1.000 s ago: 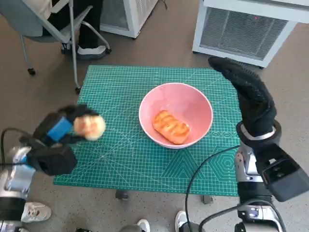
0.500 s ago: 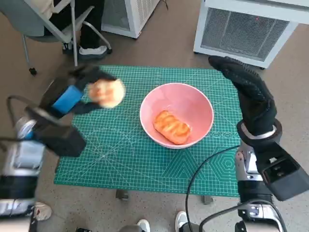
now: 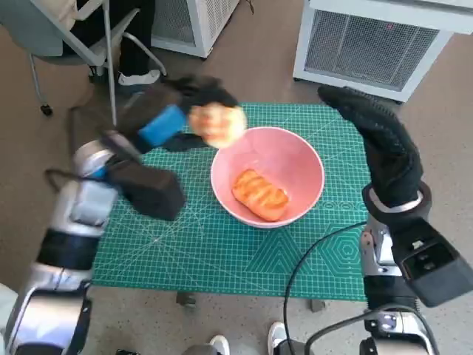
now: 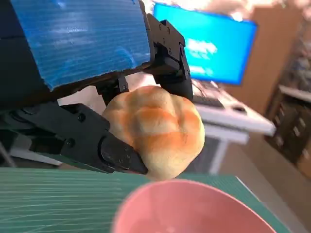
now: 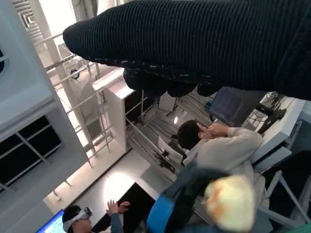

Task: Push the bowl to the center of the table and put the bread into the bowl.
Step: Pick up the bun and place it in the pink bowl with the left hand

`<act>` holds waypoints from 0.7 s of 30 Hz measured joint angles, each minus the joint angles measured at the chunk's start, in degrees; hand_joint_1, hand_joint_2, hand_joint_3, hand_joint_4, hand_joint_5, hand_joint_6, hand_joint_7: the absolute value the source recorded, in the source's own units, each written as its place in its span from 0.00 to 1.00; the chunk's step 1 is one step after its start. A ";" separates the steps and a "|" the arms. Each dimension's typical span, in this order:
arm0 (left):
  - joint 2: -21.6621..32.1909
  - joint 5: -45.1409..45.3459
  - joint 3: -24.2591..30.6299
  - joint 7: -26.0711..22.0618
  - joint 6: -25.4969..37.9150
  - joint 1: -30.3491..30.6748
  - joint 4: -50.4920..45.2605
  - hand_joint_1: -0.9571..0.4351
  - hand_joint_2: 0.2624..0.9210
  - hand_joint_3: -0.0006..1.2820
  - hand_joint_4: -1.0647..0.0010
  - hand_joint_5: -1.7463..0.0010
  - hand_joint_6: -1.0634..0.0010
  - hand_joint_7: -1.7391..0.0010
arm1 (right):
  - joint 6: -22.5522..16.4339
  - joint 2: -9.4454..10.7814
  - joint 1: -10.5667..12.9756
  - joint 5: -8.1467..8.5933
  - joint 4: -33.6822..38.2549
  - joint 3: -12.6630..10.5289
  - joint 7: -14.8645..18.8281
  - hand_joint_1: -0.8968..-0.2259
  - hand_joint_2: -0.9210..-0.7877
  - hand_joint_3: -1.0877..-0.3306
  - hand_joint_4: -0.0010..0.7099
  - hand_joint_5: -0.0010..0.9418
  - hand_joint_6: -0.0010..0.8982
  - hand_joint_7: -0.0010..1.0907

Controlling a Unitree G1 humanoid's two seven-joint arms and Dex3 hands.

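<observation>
Above the glossy pink bowl (image 3: 267, 175) rim, left hand (image 3: 171, 118) fingers grip a round bun (image 3: 217, 123) (golden, scored) — gloved right hand (image 3: 377, 140) spread, empty

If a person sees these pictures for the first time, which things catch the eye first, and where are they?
A pink bowl sits near the middle of the green mat, with a golden bread inside. The left hand holds a round bun above the bowl's rim. The right hand, in a black glove, hangs beside the bowl and holds nothing.

Left hand (image 3: 174, 118) clamped round its load (arm outstretched), right hand (image 3: 380, 148) upright, fingers straight
</observation>
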 measured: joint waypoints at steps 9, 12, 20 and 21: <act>-2.41 2.34 -4.23 -5.40 3.76 -2.64 1.84 0.55 0.94 0.03 0.70 0.95 0.70 0.72 | -0.43 -0.12 0.35 -0.11 -0.73 -0.18 -0.03 0.42 0.00 0.32 0.00 0.57 0.00 0.68; -2.96 2.60 -4.95 -6.53 4.42 -3.04 1.89 0.53 0.94 0.02 0.72 0.98 0.71 0.78 | -0.50 -0.19 0.44 -0.37 -0.85 -0.40 -0.06 0.42 0.00 0.32 0.00 0.57 0.00 0.68; -3.84 2.90 -5.91 -8.10 6.47 -3.33 1.81 0.53 0.94 0.00 0.81 1.00 0.72 0.89 | -0.52 -0.20 0.73 -0.68 -1.58 -0.90 -0.63 0.42 0.00 0.31 0.00 0.57 0.00 0.67; -3.86 2.91 -5.94 -8.24 6.67 -3.33 1.77 0.53 0.94 0.00 0.81 1.00 0.72 0.89 | -0.52 -0.20 0.78 -0.69 -1.63 -0.94 -0.69 0.41 0.00 0.31 0.00 0.57 0.00 0.67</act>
